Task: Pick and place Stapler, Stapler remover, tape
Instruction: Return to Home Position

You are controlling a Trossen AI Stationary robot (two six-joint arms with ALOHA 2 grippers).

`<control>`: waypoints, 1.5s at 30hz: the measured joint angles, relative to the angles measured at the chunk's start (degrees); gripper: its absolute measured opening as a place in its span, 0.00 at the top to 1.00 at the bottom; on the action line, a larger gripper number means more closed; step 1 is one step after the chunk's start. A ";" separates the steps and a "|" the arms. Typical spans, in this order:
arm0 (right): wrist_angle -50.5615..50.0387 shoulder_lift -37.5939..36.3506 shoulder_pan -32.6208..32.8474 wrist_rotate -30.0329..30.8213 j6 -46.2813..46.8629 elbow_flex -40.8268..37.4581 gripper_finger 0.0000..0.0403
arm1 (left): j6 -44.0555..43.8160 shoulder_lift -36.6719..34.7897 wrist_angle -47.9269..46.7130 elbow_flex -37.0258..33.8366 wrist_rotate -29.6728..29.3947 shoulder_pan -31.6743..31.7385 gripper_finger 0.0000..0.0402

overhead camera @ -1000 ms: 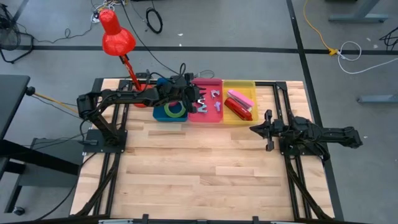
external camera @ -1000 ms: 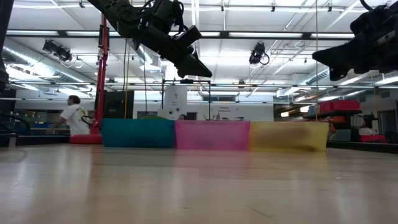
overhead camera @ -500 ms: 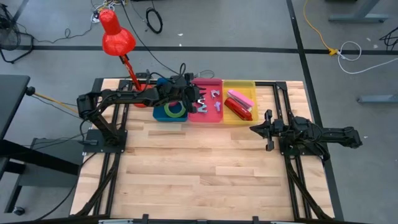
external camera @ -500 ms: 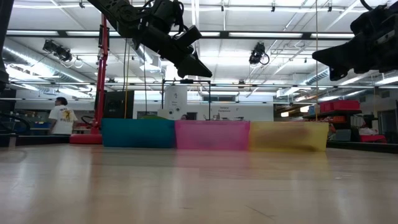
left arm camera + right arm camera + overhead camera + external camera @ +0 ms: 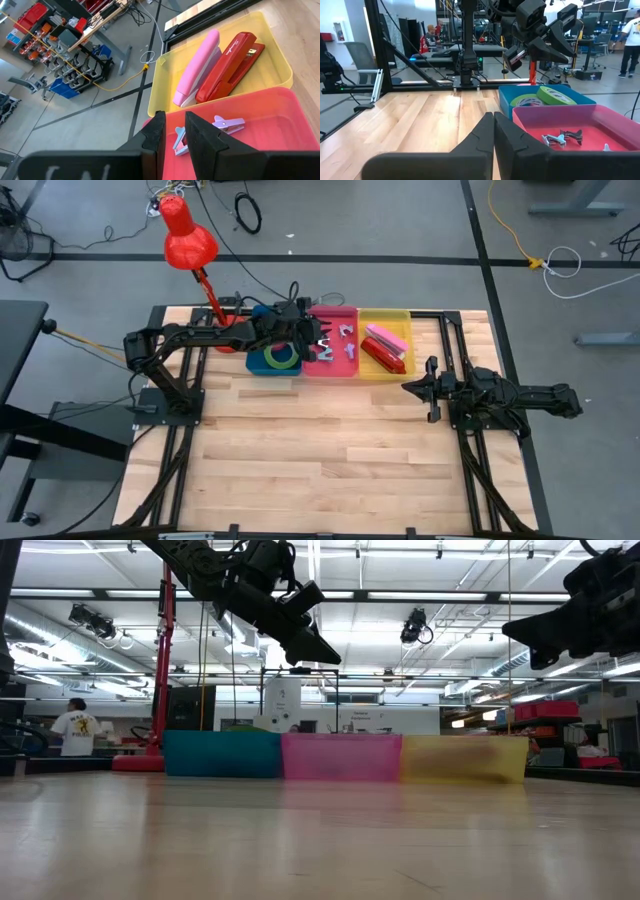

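Three bins stand in a row at the table's far edge. The blue bin holds green tape rolls. Stapler removers lie in the pink bin. A red stapler and a pink stapler lie in the yellow bin. My left gripper hovers above the seam of the blue and pink bins, its fingers a narrow gap apart with nothing between them. My right gripper waits shut at the table's right side, held level above the wood.
A red lamp on a red pole stands at the far left corner, beside the blue bin. Bare wooden tabletop stretches from the bins to the near edge. A person stands in the room far behind the table.
Both arms have kept still and nothing on the table has moved. The person in the room behind has walked toward the left.
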 joint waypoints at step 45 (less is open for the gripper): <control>0.02 0.00 0.00 0.01 0.00 0.00 0.97 | -36.97 -17.71 -1.85 -0.20 2.03 -23.58 0.81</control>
